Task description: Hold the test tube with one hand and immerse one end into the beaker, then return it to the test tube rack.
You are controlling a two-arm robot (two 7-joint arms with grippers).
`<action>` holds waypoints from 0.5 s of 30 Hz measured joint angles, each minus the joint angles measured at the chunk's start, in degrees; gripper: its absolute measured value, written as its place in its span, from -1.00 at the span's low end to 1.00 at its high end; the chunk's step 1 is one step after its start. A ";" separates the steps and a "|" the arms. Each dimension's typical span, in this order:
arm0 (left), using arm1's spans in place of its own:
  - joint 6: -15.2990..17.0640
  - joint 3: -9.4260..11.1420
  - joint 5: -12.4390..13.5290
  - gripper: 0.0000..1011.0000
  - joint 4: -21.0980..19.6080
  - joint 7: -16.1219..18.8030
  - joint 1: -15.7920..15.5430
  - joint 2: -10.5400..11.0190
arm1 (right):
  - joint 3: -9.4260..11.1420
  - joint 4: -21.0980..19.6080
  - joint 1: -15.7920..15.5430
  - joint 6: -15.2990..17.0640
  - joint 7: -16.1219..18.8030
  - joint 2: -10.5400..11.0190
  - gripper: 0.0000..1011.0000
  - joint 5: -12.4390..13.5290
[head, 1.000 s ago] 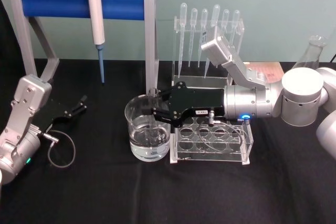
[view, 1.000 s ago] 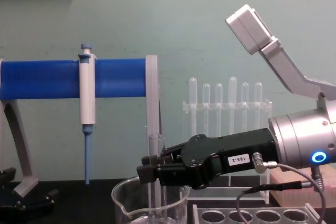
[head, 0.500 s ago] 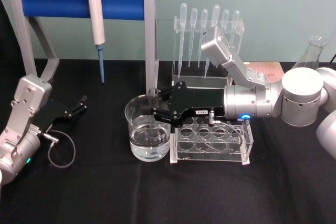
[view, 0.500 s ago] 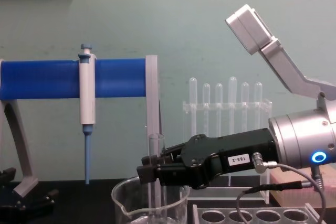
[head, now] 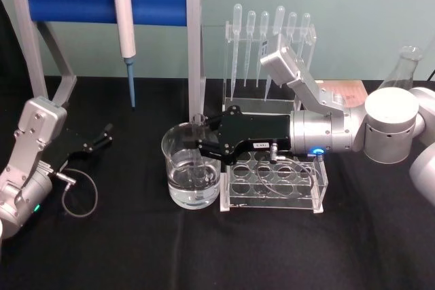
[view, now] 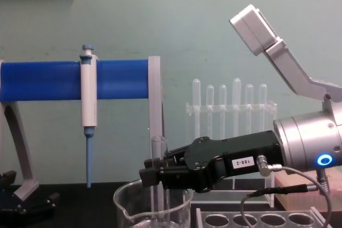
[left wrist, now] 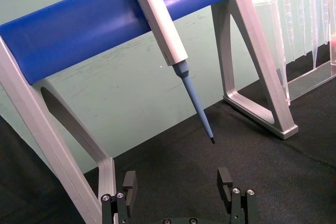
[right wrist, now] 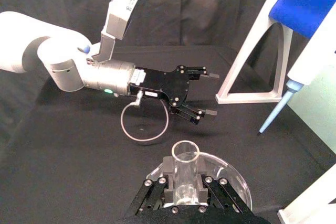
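Test tube (view: pixel 158 148), centre frame: upright, clamped by fingers of right gripper (view: pixel 155 174), lower end inside beaker (head: pixel 173 168) for immersion; rack (head: pixel 275 181) just right of beaker; left gripper (head: pixel 105 134) idle at frame left, fingers apart.

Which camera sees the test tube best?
The chest view: the test tube stands upright side-on in the right gripper, its lower end inside the beaker. The right wrist view looks down its open rim; the head view shows a sliver.

One beaker (head: pixel 178 168), one test tube (view: pixel 157 147), six pipettes (head: pixel 279 25).
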 joint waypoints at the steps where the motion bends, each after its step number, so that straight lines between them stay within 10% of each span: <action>1: 0.00 0.00 0.00 0.98 0.00 0.00 0.00 0.00 | 0.00 0.00 0.00 0.00 0.00 0.00 -0.54 0.00; 15: 0.00 0.00 0.00 0.98 0.00 0.00 0.00 0.00 | 0.00 0.00 0.00 0.00 0.00 0.00 -0.54 0.00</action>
